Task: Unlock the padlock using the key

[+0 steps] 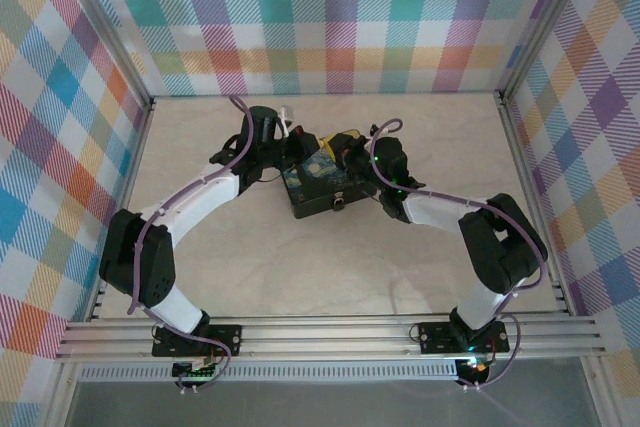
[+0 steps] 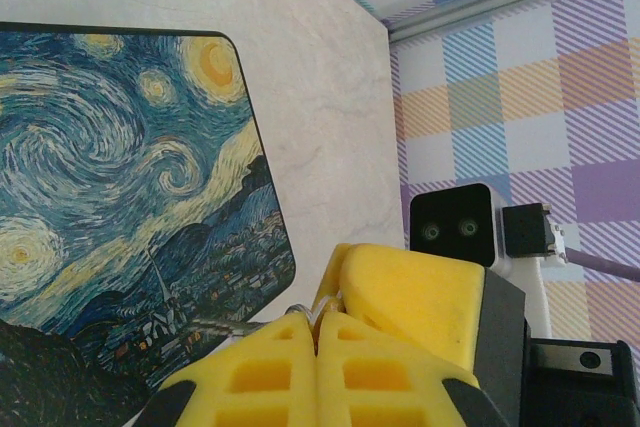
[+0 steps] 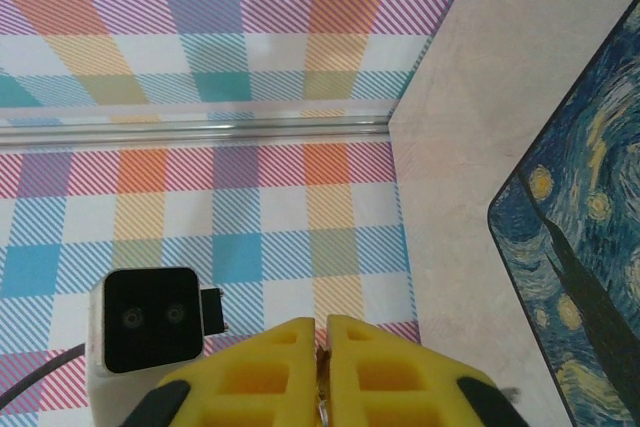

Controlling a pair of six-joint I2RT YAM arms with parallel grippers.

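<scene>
My left gripper [image 2: 318, 325] has its 2 yellow pads pressed flat together at the far edge of the black box [image 1: 310, 210], over the rim of its swirly blue-and-yellow painted lid [image 2: 110, 177]. A thin silvery bit [image 2: 296, 309] sticks out at their tips; I cannot tell whether it is the padlock's shackle. Just to the right, very close, sits 1 yellow pad [image 2: 410, 292] of my right gripper [image 3: 322, 327]. Its 2 pads are closed as well, and a thin metal sliver, the key [image 3: 321, 402], shows in the seam between them. The pale tabletop [image 1: 300, 277] lies around the box.
</scene>
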